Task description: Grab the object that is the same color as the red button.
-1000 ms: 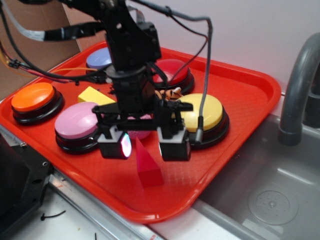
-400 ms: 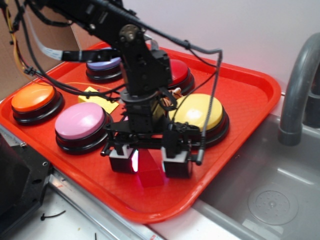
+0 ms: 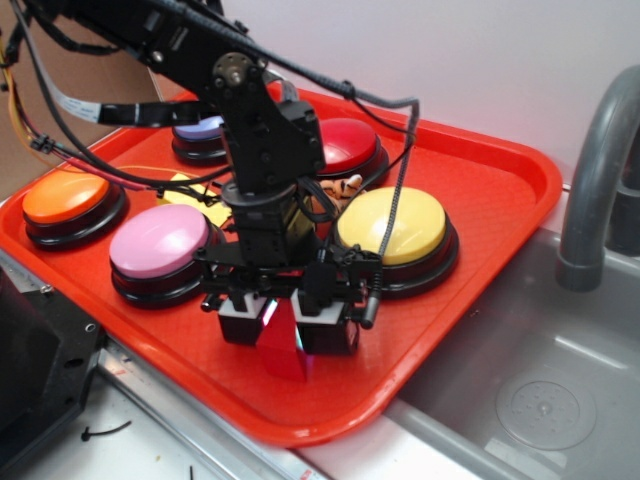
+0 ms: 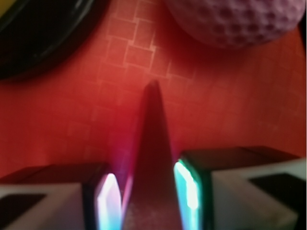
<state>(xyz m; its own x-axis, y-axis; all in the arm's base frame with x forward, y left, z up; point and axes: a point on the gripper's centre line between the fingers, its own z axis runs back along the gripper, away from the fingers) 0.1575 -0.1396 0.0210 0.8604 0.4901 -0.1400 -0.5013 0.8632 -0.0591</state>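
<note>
One red tray (image 3: 480,190) carries everything: dome buttons, red button (image 3: 350,140) at back. Gripper (image 3: 288,325) down at tray's front edge, jaws straddling the object (image 4: 152,158), pads (image 4: 187,191) just beside wedge flanks, thin gap left side; not yet clamped. Pink ball (image 4: 235,19) near tip. Step: closing. Next likely: squeeze, lift straight.

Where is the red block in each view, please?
Exterior: the red block is low in the centre, on the tray, between the pads of the gripper.
Wrist: the block fills the lower centre, tip pointing up.
Shared landmark: the glowing pads on either side of it.
</note>
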